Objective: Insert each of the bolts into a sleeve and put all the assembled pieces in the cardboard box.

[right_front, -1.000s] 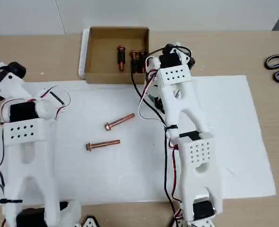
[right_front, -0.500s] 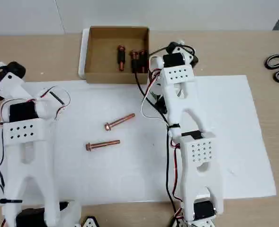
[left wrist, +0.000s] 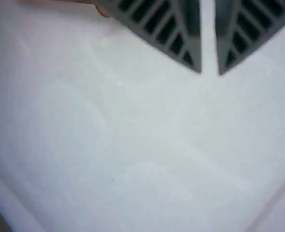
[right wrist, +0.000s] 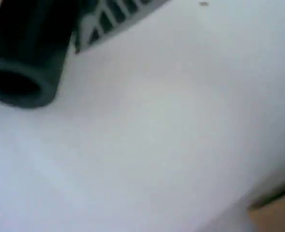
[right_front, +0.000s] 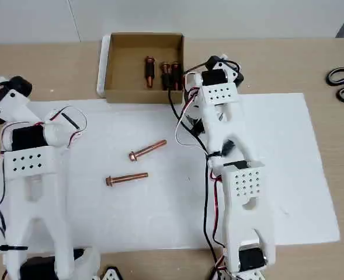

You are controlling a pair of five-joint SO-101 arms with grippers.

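A: How do the fingers stand?

B: The left fingers [left wrist: 171, 34] are nearly together with a thin slit between them. They hold nothing and hang over white paper [left wrist: 132, 154]. One right finger [right wrist: 115, 17] sits just beside a black sleeve [right wrist: 23, 58]; I cannot tell whether the sleeve is clamped.

A: And the bolts?

B: One bare copper bolt [right_front: 148, 150] and a second bolt [right_front: 127, 178] lie apart on the paper, between the arms.

A: The box?

B: The cardboard box [right_front: 125, 52] stands on the counter [right_front: 49, 64] at the paper's far edge. Inside it, three sleeved bolts [right_front: 150, 71] lie side by side, toward the wall nearest the right arm [right_front: 218, 111].
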